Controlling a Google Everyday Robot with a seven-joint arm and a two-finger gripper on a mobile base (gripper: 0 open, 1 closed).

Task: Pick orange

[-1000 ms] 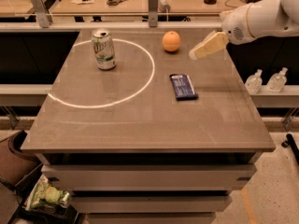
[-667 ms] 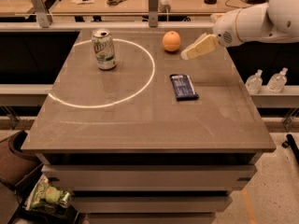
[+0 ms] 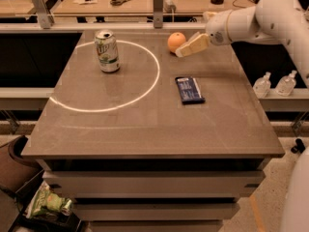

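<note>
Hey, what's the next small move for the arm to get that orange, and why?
Probably a short move of the tool to the left, toward the orange. The tool's tip is at the fruit's lower right, near the far edge of the table, and it does not look set around the orange yet. Whether they touch, I cannot tell.

Gripper: your gripper (image 3: pixel 182 51) sits just right of the orange (image 3: pixel 175 41), filling that side.
Left of the orange: you have open table (image 3: pixel 145 124) surface as far as the soda can (image 3: pixel 106 51), which stands well apart.
In front of the orange: open surface; the dark packet (image 3: pixel 189 90) lies flat, farther forward and slightly right.
Behind the orange: the table's back edge and an upright rail post (image 3: pixel 158 6) stand near.
Above the orange: open to you.
</note>
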